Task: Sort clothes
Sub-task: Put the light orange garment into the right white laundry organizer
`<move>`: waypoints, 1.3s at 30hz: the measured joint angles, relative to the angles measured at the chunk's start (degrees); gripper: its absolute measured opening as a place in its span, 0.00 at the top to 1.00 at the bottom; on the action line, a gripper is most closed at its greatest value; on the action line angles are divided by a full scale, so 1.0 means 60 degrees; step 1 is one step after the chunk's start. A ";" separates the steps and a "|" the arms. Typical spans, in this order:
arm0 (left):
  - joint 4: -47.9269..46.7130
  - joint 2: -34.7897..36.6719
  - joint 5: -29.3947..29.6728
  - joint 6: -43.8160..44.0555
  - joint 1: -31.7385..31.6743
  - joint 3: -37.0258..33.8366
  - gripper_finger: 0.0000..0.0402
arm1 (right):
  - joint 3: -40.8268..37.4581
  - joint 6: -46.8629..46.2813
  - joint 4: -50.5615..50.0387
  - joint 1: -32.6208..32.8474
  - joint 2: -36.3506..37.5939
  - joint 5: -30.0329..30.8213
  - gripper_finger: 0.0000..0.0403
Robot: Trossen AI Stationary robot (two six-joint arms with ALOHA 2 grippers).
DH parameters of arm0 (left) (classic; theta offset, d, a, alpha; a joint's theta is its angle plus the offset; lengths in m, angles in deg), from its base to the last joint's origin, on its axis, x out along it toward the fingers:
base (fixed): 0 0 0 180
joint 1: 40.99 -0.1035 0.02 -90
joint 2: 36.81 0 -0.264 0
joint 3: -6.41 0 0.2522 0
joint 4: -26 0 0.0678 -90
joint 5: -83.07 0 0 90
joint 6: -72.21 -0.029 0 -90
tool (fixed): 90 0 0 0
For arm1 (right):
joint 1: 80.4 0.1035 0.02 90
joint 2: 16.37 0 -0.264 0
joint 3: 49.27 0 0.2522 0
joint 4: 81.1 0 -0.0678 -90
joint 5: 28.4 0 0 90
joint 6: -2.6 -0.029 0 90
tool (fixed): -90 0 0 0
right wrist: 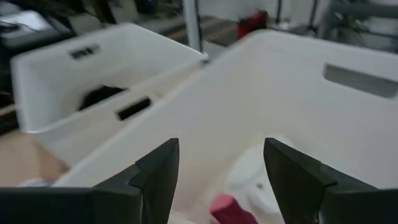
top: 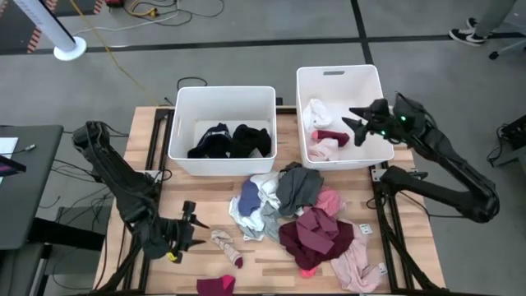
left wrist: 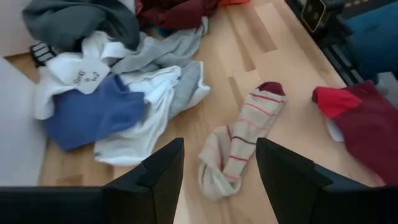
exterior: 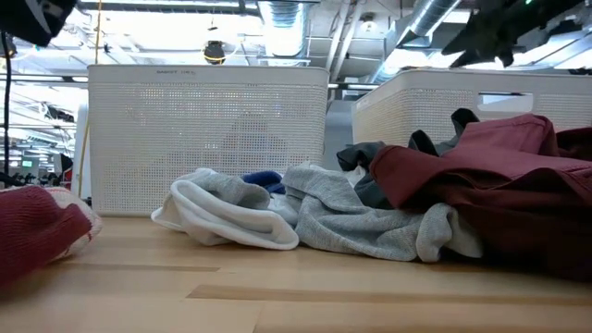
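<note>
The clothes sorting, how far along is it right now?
Partly done. Black garments lie in the left bin, and white and pink pieces in the right bin. Nothing is in hand: the right gripper hovers open over the right bin, the left gripper open near a striped sock. The pile on the table remains.

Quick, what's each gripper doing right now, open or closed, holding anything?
Left gripper: open, empty, above the striped sock.
Right gripper: open, empty, over the right bin.
</note>
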 joint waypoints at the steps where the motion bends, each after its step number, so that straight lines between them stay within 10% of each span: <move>1: 0.0315 0.0000 -0.0095 -0.0104 -0.0057 -0.0170 0.51 | 0.0000 -0.0044 0.0046 0.0227 0.0142 0.0000 0.38; 20: 0.3938 -0.0967 -0.2696 -0.1718 -0.1617 -0.2009 0.51 | 0.0007 -0.0485 0.1935 0.5636 -0.0032 0.0000 0.38; 39: 0.4883 -0.2694 -0.3516 -0.2225 -0.2238 -0.2012 0.68 | 0.0007 -0.0873 0.4124 0.9050 -0.4584 0.0109 0.38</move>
